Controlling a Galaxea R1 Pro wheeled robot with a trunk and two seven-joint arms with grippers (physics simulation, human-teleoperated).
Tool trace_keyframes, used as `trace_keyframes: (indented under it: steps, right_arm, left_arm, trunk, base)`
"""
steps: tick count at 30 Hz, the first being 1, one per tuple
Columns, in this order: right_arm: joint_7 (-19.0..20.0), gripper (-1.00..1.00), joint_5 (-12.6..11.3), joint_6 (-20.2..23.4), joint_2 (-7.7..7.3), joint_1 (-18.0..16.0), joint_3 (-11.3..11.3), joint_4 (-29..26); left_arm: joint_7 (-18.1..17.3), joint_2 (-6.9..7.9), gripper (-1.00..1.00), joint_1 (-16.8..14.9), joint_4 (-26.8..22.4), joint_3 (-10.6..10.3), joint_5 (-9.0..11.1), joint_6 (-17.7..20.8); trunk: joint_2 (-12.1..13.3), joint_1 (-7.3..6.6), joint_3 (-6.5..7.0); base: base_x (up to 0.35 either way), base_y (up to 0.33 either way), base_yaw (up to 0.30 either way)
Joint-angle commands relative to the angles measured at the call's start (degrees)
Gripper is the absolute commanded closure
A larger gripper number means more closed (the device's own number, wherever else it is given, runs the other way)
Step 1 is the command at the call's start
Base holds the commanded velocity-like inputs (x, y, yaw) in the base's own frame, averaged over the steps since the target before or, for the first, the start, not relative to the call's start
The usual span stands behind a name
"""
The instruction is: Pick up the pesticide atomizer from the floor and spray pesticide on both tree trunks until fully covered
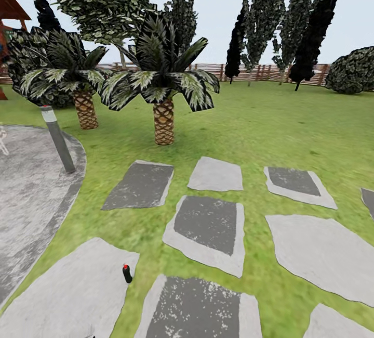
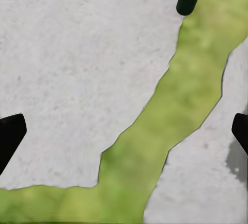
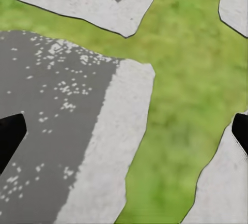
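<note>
Your left gripper (image 2: 124, 131) has its dark fingertips (image 2: 10, 133) poking in at the far left and right edges of its wrist frame, spread wide, nothing between them. Right gripper (image 3: 124, 131), same deal: fingertips (image 3: 10, 133) wide apart, holding nothing.

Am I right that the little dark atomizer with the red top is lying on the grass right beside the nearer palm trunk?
Not quite. In the head view the atomizer stands far from the palm trunk, near the bottom of the picture, in the grass strip at the edge of a pale stepping stone. It is dark with a red top, as you said.
</note>
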Motion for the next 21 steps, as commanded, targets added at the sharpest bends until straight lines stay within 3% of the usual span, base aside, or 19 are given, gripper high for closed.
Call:
trace_keyframes:
  steps: [1, 21]
  right_arm:
    - [-0.18, -1.0, 0.02, -0.16, -0.01, -0.02, 0.06, 0.04]
    - [-0.26, -1.0, -0.09, -0.23, 0.61, -0.01, -0.18, -0.33]
  left_arm:
    - [0.08, 0.02, -1.0, -0.04, 0.05, -0.22, 0.6, -0.16]
    - [-0.15, 0.95, -1.0, 0.05, -0.05, -0.27, 0.79, -0.23]
  trunk:
    - [-0.02, 0.01, -0.08]
    - [-0.02, 0.01, -0.59]
  base:
    - [0.166, -0.233, 0.278]
    - [0.166, -0.233, 0.278]
